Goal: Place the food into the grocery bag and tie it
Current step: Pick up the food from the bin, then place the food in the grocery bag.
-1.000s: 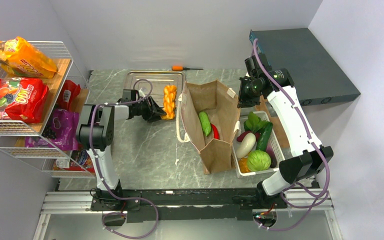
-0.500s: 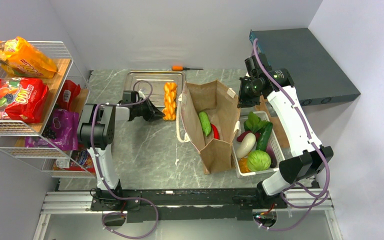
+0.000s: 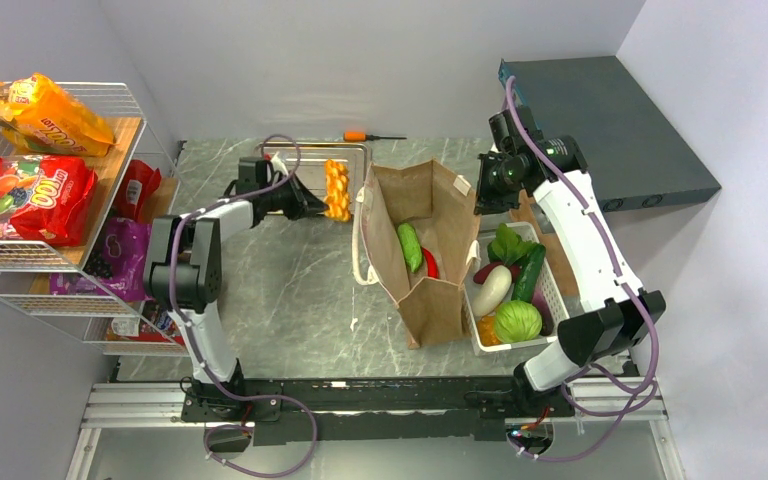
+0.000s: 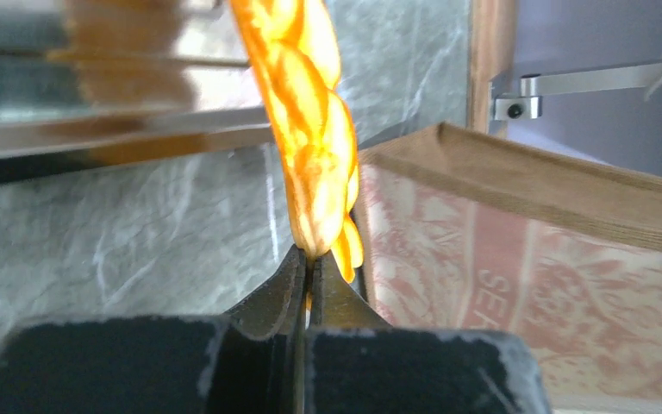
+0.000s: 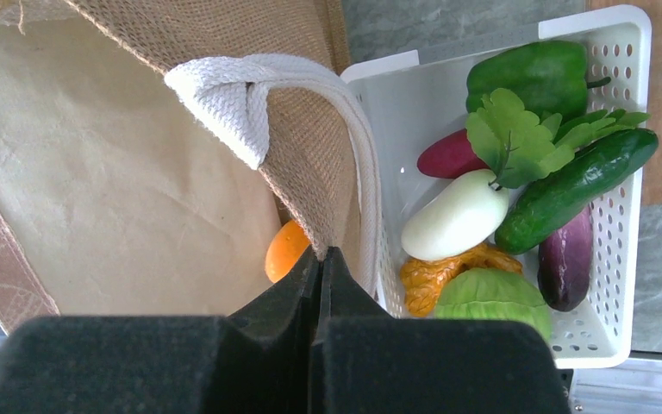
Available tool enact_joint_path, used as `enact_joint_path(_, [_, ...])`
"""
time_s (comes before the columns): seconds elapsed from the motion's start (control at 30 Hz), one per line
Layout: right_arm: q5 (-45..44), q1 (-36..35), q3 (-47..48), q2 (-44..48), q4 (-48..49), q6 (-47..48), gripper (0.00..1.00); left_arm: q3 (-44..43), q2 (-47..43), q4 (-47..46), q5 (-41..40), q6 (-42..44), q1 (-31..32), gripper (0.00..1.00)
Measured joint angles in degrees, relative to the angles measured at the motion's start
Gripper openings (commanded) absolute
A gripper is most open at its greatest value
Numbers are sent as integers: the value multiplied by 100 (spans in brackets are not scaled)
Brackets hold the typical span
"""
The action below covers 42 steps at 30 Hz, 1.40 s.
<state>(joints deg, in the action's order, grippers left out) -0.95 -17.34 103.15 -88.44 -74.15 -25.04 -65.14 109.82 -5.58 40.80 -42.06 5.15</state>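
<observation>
The brown grocery bag (image 3: 430, 290) lies open in the middle of the table, with a light green vegetable (image 3: 409, 246) and a red chili (image 3: 430, 262) inside. My left gripper (image 3: 312, 208) is shut on the end of the orange braided piece (image 3: 337, 190), holding it lifted just left of the bag's mouth; it hangs from the jaws in the left wrist view (image 4: 310, 129). My right gripper (image 3: 482, 190) is shut on the bag's far right rim (image 5: 310, 164) beside its white handle (image 5: 250, 95). An orange item (image 5: 286, 248) shows inside the bag.
A white basket (image 3: 550, 290) of vegetables stands right of the bag. A metal tray (image 3: 290, 160) and an orange screwdriver (image 3: 365, 135) lie at the back. A wire rack (image 3: 80, 200) with snack packets (image 3: 25, 195) stands at the left.
My left gripper has lifted the braided piece off the tray's edge and moved it up and back, close to the bag's mouth. The right arm has not moved.
</observation>
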Motion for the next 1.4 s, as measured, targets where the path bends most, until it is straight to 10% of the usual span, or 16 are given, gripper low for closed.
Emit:
enact_joint_path(0.87, [426,-2,564,-544,-7,-638,0,-710,-2911,1010,-494,-195,101,0])
enact_joint_path(1.4, [896,-4,52,-33,654,-859,0,-2094,-4074,3720,-1484,28,1392,0])
